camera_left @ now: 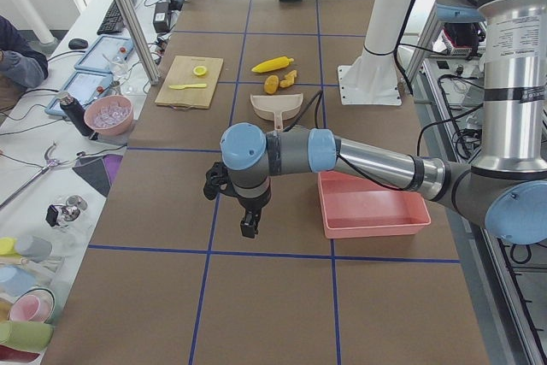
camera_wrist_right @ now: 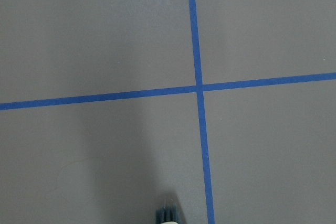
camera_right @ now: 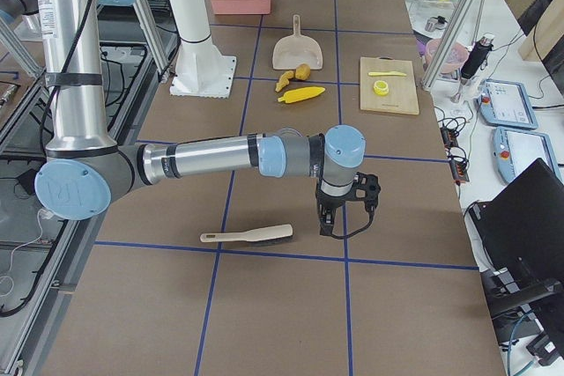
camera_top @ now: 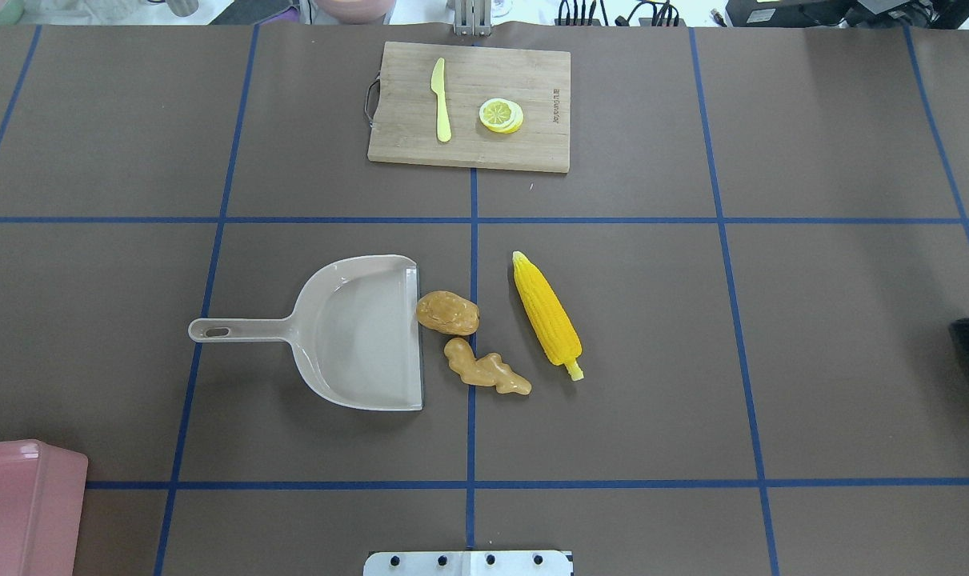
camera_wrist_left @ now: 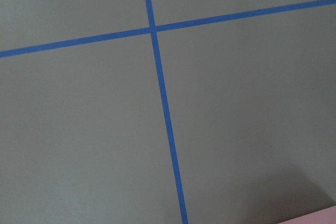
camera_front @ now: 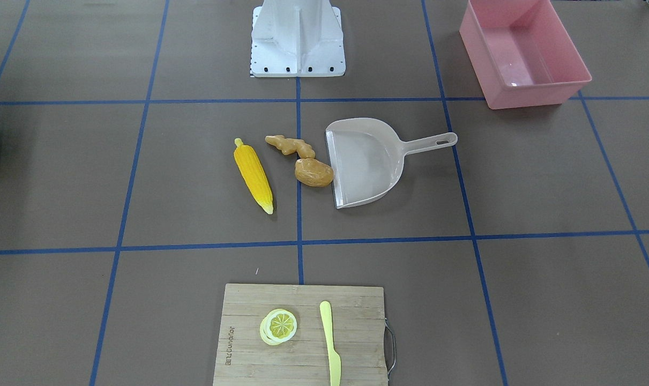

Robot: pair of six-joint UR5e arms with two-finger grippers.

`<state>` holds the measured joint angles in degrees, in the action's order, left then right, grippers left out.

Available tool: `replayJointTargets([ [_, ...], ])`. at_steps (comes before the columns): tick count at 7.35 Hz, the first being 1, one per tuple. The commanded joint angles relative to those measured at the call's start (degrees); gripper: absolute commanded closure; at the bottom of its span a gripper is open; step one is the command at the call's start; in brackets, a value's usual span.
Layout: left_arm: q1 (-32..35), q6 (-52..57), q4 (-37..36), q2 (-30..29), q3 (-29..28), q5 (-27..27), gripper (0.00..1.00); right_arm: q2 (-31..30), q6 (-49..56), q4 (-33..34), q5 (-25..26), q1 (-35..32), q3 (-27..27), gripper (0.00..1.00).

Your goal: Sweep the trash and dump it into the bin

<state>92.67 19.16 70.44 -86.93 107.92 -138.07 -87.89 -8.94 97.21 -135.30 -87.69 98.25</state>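
Locate the trash near the middle of the table: the corn cob (camera_front: 253, 176) lies apart on the side away from the dustpan (camera_front: 364, 161), the ginger root (camera_front: 290, 145) sits between them toward the robot base, and the potato (camera_front: 313, 172) touches, or all but touches, the dustpan's open lip. The dustpan is empty. Its mouth faces the three items and its handle points toward the robot's left. The bin (camera_front: 538, 92) stands empty and well apart at the table's near-left corner. The left gripper (camera_left: 248, 226) hangs over bare table just beside the bin. The right gripper (camera_right: 326, 224) hangs near the bristle end of the brush (camera_right: 247, 235). Both sets of fingers stand wide apart. Neither appears to hold anything. Treat the toy foods as light, rigid and smooth. Expect the potato and the corn cob to roll under a push, and the knobbly ginger root to catch and pivot. Do not grasp them directly. Take the brush by its pale handle and the dustpan by its slotted handle, holding it firm so the light pan does not slide back during sweeping.
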Motion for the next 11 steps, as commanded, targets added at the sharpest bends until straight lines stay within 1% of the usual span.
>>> replayJointTargets([
  [1, -4.06, 0.52, 3.88, -3.32, 1.15, 0.26, 0.01, 0.69, 0.06, -2.18, -3.11, 1.89, 0.88, 0.00],
  [2, -7.99, 0.27, 11.49, -3.33, 1.59, 1.13, 0.01, 0.35, -0.63, -4.90, -3.82, 4.70, 1.76, 0.00],
  [3, -8.90, 0.18, 15.48, -4.03, 3.25, 2.10, 0.01, -1.30, -3.16, -4.84, -7.05, 5.86, 2.98, 0.00],
  [4, -11.70, 0.18, 15.43, -6.91, 5.01, 5.06, 0.01, -6.98, -4.32, -5.01, -7.08, 8.83, 6.21, 0.00],
  [5, -15.73, 0.61, 15.26, -10.24, 4.94, 7.88, 0.01, -10.17, -4.59, -5.28, -6.64, 10.94, 8.68, 0.00],
  [6, -19.25, 0.70, 15.34, -11.93, 5.02, 9.21, 0.01, -15.51, -4.24, -6.76, -5.42, 12.70, 9.93, 0.00],
  [7, -23.81, 0.70, 15.00, -15.86, 3.46, 9.57, 0.01, -21.04, -4.59, -15.39, -2.62, 14.29, 9.50, 0.00],
  [8, -31.34, 0.70, 14.99, -18.16, 4.22, 14.10, 0.01, -24.92, -4.77, -18.95, 1.06, 16.04, 9.76, 0.00],
  [9, -34.20, 0.62, 14.91, -22.54, 5.02, 17.71, 0.01, -26.27, -4.77, -19.77, 0.83, 16.84, 9.68, 0.00],
  [10, -42.14, 0.70, 12.99, -27.98, 2.24, 19.49, 0.01, -28.20, -4.77, -22.04, 1.35, 17.72, 9.41, 0.00],
  [11, -45.88, 0.70, 11.67, -30.12, 3.26, 24.55, 0.01, -29.26, -4.77, -24.33, 2.32, 18.51, 9.24, 0.00],
])
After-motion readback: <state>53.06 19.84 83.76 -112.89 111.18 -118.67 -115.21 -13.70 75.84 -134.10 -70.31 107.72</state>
